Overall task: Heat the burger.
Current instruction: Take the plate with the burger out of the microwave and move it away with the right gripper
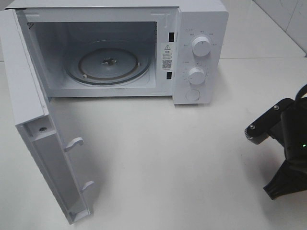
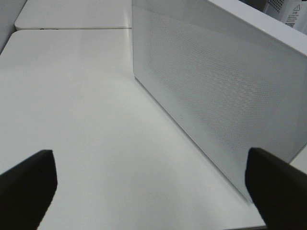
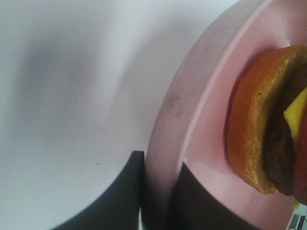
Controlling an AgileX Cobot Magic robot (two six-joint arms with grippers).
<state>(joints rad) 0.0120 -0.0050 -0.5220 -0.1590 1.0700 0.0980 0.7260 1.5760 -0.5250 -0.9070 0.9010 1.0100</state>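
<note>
The burger lies on its pink plate in the right wrist view, showing a golden-brown bun, a dark patty and yellow cheese. My right gripper is shut on the plate's rim, one finger on each side of the edge. In the exterior high view only the right arm shows at the right edge; plate and burger are out of frame there. My left gripper stands wide open and holds nothing, beside the outer face of the microwave door.
The white microwave stands at the back of the table, and its door is swung fully open to the left. A glass turntable lies in the cavity. Two knobs sit on its right panel.
</note>
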